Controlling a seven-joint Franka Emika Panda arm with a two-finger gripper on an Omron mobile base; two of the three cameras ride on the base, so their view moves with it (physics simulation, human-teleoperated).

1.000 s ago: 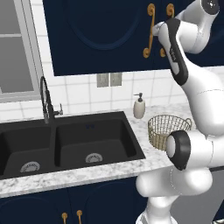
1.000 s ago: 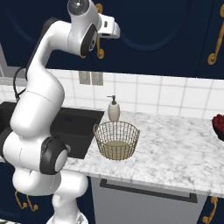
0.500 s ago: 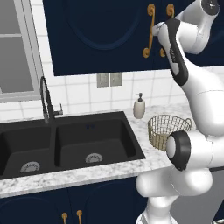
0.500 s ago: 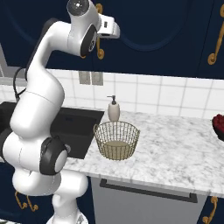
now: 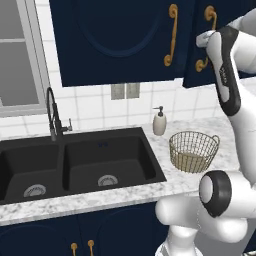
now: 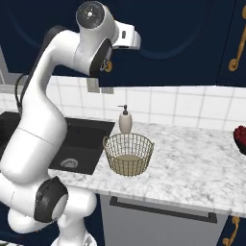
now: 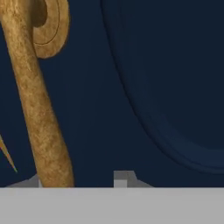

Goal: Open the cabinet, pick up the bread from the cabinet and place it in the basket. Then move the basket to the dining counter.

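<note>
The cabinet [image 5: 120,40] hangs on the wall above the sink [image 5: 75,162] and the table [image 6: 192,168]; in the left base view its right-hand door [image 5: 200,45] appears swung slightly out of line with its neighbour. We judge the door rigid and light on its hinges, moving only along an arc, so a straight pull would strain the grip. The brass handle [image 7: 41,113] is hard, smooth and curved; we would take it at mid-length, where it stands clear of the panel, since the polished surface may slip.

In the hand view the handle runs close along one side, with the fingertips [image 7: 122,177] low in the frame. The end effector [image 7: 78,181] sits at the handle, but we cannot tell whether it is pinching it.

The basket [image 6: 129,153] stands on the table beside the soap bottle [image 6: 125,120], stiff wire and easily tipped.
</note>
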